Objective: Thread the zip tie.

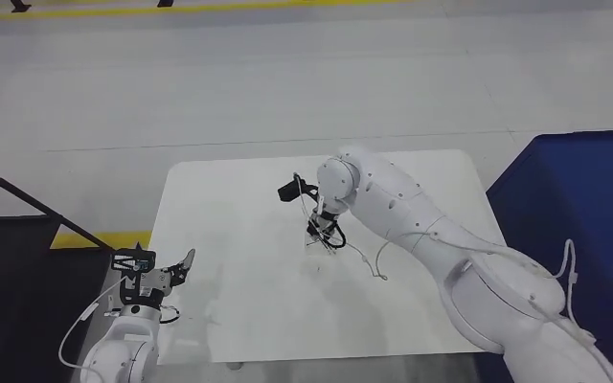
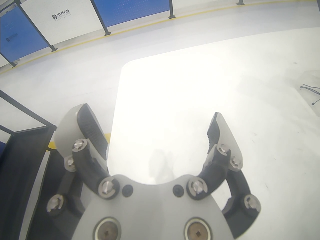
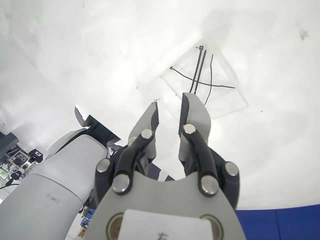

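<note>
Several black zip ties (image 3: 198,71) lie crossed in a flat clear tray (image 3: 225,101) on the white table (image 1: 239,211). My right gripper (image 3: 170,103) hovers just short of the tray's near edge, its fingers a narrow gap apart with nothing between them. From above, the right gripper (image 1: 319,232) is near the table's middle, with the zip ties (image 1: 331,245) right beside it. My left gripper (image 2: 150,116) stands wide open and empty over the table's left edge, far from the zip ties (image 2: 310,88). In the top view the left gripper (image 1: 184,263) sits at the front-left corner.
A thin white cable (image 1: 369,263) trails from the right arm across the table. A blue panel (image 1: 565,191) stands off the table's right side and a black frame (image 1: 38,215) off its left. Blue and white barriers (image 2: 125,1) line the floor beyond.
</note>
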Controlling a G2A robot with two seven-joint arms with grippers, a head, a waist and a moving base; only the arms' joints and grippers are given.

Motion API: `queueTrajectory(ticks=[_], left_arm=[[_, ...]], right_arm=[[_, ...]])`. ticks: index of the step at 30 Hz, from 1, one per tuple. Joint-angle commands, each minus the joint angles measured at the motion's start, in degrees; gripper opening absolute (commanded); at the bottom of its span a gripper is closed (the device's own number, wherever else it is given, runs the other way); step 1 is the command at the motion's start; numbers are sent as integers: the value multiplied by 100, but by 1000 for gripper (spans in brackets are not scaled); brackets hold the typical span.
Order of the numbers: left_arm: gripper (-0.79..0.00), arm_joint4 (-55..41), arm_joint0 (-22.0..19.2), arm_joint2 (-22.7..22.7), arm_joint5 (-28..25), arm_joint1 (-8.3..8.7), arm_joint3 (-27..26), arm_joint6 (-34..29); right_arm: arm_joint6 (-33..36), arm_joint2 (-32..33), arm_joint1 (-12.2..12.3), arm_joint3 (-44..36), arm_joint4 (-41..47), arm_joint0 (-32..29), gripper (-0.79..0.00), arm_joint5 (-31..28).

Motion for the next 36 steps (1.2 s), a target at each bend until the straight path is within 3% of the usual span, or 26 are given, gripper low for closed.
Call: queueTrajectory(ticks=[1,3,7,23,36], left_arm=[[0,0,0,0,0,0,0,0],[0,0,0,0,0,0,0,0],[0,0,0,0,0,0,0,0],[0,0,0,0,0,0,0,0],[0,0,0,0,0,0,0,0]], right_arm=[[-139,-94,-83,122,-205,-6,-693,-21],[-315,-177,-173,217,-372,-48,-643,-51],[-535,-256,-335,468,-540,-98,-619,-97],[-889,-323,-881,1364,-855,-117,-665,-237],[-992,-274,-1128,1838,-1075,-102,-671,-281]])
